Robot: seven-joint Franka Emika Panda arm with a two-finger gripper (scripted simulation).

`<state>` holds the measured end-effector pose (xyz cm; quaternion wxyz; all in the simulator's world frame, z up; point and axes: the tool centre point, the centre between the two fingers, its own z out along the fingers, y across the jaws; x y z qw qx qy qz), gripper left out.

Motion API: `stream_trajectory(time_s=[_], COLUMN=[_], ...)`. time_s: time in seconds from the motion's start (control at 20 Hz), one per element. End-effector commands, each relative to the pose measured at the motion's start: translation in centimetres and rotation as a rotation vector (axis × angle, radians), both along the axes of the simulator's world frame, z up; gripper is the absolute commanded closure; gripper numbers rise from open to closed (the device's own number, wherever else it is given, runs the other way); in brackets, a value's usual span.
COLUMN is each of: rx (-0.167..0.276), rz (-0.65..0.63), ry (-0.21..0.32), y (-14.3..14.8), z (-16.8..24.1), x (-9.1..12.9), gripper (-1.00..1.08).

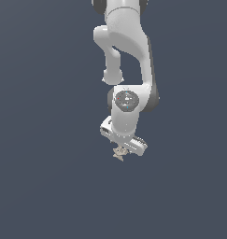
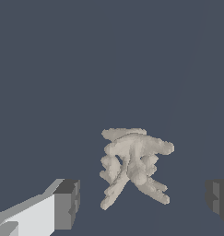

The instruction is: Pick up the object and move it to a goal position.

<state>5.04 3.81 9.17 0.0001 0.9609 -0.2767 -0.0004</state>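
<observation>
we see the white panda arm (image 1: 126,60) bent down over the plain dark grey surface (image 1: 45,186), with its white end effector (image 1: 123,150) just above the small beige-tan spiky star-shaped object (image 1: 118,153). in the wrist view the two dark pads (image 2: 67,203) stand wide apart, one on each side of the object (image 2: 134,166), and neither touches it. we judge that the end effector is placed like this so that it can close on the piece from both sides. the object seems to lie on the surface, under the wrist, between the open pads. its arms point in many directions, and its long axis we cannot tell for sure.
</observation>
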Motion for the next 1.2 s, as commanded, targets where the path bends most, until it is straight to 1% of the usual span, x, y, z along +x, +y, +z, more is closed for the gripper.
stream_trajectory(time_s=[0.0, 0.2, 0.55, 0.85, 0.9, 1.15], rx=[0.0, 0.0, 0.0, 0.0, 0.0, 0.0], rz=[0.0, -0.001, -0.004, -0.005, -0.005, -0.005], ry=[0.0, 0.0, -0.001, -0.001, -0.001, -0.001], y=[0.0, 0.0, 0.0, 0.0, 0.0, 0.0], z=[0.0, -0.9, -4.3, -5.0, -5.0, -5.0], x=[0.0, 0.0, -0.1, 0.1, 0.1, 0.1], gripper=[-0.92, -0.92, -0.92, -0.92, 1.08, 1.08])
